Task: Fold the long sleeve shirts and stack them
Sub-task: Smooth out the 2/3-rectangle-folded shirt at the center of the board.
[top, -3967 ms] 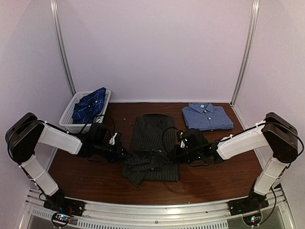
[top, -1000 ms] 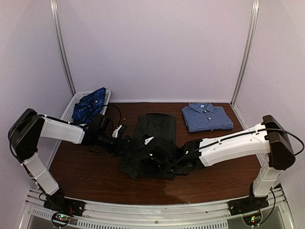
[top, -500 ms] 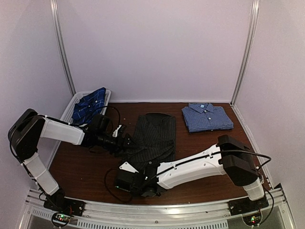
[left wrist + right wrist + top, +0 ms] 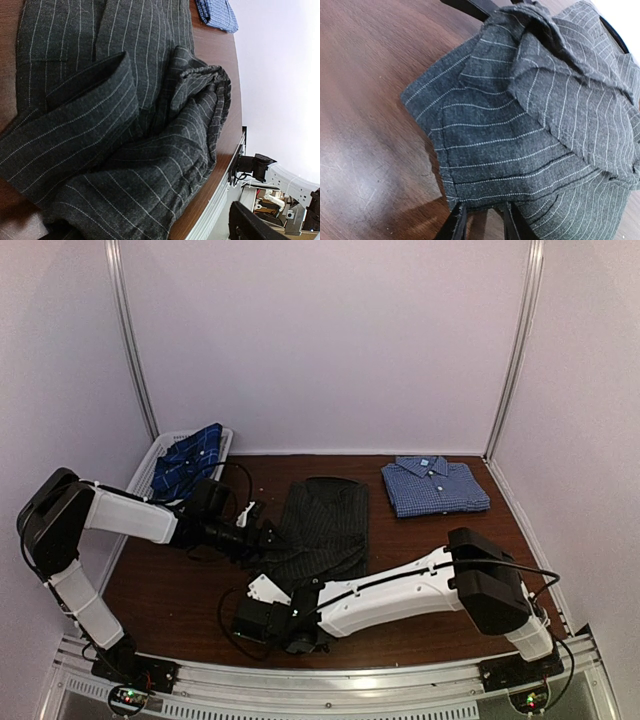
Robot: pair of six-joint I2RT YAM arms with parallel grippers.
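While the small pale tag inside the collar of the blue-and-white check shirt point(image 4: 435, 485) is the only label in sight, it is too small to read; no other writing can be made out on cloth or arms. Top view: the check shirt lies folded flat at 2 o'clock on the brown worktop point(image 4: 180, 600), collar toward 12. The navy plaid shirt point(image 4: 188, 458) sits bunched in the white mesh basket point(image 4: 141, 478) at 10 o'clock, against the left wall. The charcoal pinstripe shirt point(image 4: 325, 525) lies mid-worktop, its far half flat, its near half rumpled and doubled over. The left hand point(image 4: 258, 536) sits at 9 o'clock of that shirt, right at its left edge, jaws standing wide. Its wrist view is filled with pinstripe cloth point(image 4: 115, 130), a folded band across the left and a heaped roll toward the right, with a corner of the check shirt point(image 4: 215, 12) at the top; whether the hand touches the cloth I cannot tell. The right hand point(image 4: 272, 620) lies low at 7 o'clock of the pinstripe shirt, near the front edge, its arm crossing from the right. Right wrist view: the fingers point(image 4: 459, 220) stand narrow, tips at the near hem of the shirt point(image 4: 520, 125). Whether cloth is pinched between them I cannot tell.
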